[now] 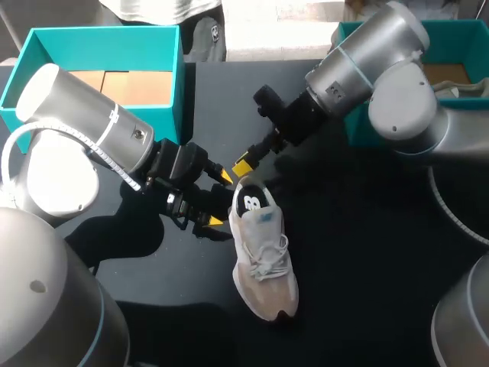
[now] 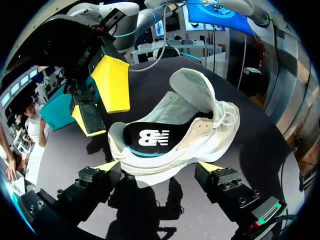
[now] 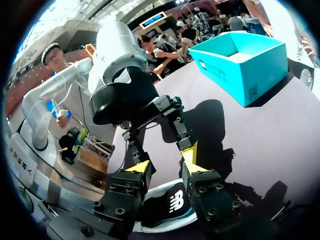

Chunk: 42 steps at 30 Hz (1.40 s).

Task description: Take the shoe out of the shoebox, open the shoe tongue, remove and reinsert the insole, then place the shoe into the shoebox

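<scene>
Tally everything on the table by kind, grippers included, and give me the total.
shoe: 1
insole, black, lying inside the shoe: 1
teal shoeboxes: 2
grippers: 2, the left gripper and the right gripper
Total: 6

Arms: left arm (image 1: pixel 80 115), right arm (image 1: pixel 382 65), rounded silver-grey shells.
Tools: left tool (image 2: pixel 159 167), right tool (image 3: pixel 165 162), black screwed blocks, yellow tips (one black-padded).
Wiring: thin white cable (image 1: pixel 9 153).
</scene>
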Available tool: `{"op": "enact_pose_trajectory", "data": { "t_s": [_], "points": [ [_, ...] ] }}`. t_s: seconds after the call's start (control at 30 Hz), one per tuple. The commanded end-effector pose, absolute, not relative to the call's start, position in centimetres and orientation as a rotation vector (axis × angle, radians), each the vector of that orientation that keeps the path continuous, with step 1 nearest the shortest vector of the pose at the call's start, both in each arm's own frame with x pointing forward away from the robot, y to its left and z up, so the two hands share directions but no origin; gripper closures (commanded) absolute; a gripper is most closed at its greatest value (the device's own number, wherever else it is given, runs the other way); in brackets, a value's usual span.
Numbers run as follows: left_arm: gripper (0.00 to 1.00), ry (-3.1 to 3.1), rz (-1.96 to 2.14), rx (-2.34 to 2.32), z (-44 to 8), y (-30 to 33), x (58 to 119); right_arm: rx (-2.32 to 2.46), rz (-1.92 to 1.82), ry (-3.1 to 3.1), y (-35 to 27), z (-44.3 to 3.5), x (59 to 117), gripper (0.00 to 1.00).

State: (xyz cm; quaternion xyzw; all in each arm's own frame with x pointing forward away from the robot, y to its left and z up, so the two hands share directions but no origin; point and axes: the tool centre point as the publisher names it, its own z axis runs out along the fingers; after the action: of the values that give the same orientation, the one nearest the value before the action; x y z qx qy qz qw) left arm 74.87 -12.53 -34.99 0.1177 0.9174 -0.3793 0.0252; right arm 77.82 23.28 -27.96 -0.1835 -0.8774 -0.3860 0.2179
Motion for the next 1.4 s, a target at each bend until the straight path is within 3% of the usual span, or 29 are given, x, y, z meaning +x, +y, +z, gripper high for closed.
{"op": "enact_pose_trajectory", "data": {
  "t_s": [0.03, 0.13, 0.2, 0.23, 0.37, 0.57, 0.93, 1.4],
  "points": [
    [0.0, 2.838, -1.169, 0.364, -35.0, -12.5, 74.8, -0.723, -1.143, -2.489, 18.8, -24.8, 74.6, 0.55],
    [0.0, 2.838, -1.169, 0.364, -35.0, -12.5, 74.8, -0.923, -1.018, -2.478, 17.3, -26.0, 73.4, 0.58],
    [0.0, 2.838, -1.169, 0.364, -35.0, -12.5, 74.8, -1.036, -0.941, -2.47, 17.1, -27.1, 73.0, 0.79],
    [0.0, 2.838, -1.169, 0.364, -35.0, -12.5, 74.8, -1.097, -0.924, -2.459, 17.1, -27.6, 72.8, 1.0],
    [0.0, 2.838, -1.169, 0.364, -35.0, -12.5, 74.8, -1.38, -0.697, -2.537, 17.5, -28.2, 72.7, 1.0],
    [0.0, 2.845, -1.167, 0.525, -32.1, -11.0, 73.4, -1.394, -0.705, -2.58, 17.7, -28.1, 72.6, 1.0],
    [0.0, 2.767, -1.03, 0.577, -27.2, -2.2, 75.7, -1.394, -0.705, -2.58, 17.7, -28.1, 72.6, 1.0],
    [0.0, 2.692, -0.902, 0.401, -22.1, 3.0, 77.8, -1.848, -0.454, -2.669, 22.1, -33.2, 73.6, 1.0]
  ]
}}
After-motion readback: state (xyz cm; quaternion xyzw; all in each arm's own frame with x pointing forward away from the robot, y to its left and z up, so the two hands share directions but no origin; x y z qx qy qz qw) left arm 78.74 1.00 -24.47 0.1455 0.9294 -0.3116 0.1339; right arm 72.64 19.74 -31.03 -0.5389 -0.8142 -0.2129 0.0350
